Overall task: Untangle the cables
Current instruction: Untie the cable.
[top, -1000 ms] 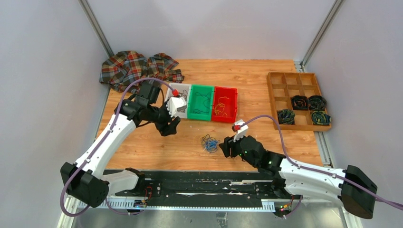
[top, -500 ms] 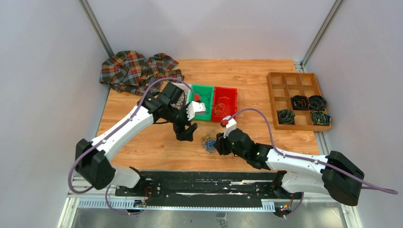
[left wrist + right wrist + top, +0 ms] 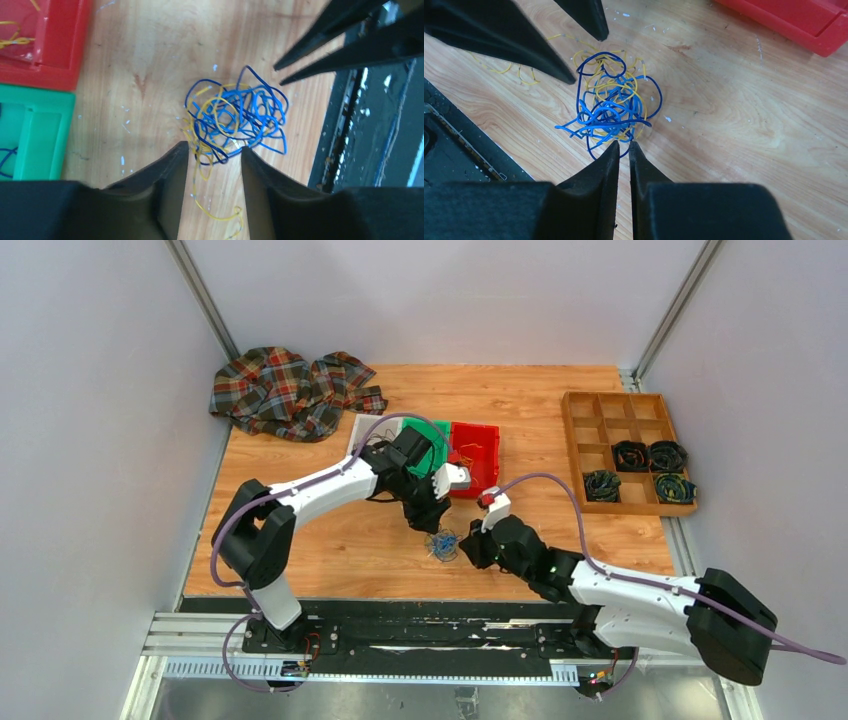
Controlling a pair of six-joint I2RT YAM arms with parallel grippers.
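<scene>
Tangled clump of thin blue and yellow cables (image 3: 235, 122) flat on the wooden worktop (image 3: 300, 540), squarely between both tools. Left tool (image 3: 214, 148) closing, fingers spread, loose yellow strands running between the tips. Right tool (image 3: 624, 145) almost clenched, tips at the clump's opposite edge; cannot tell whether a strand is pinched.

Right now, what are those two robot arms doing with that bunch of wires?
They're at a tangle of blue and yellow wires, one on each side. The left gripper is open astride one edge. The right gripper is nearly closed at the opposite edge; whether it has caught a wire isn't clear.
</scene>
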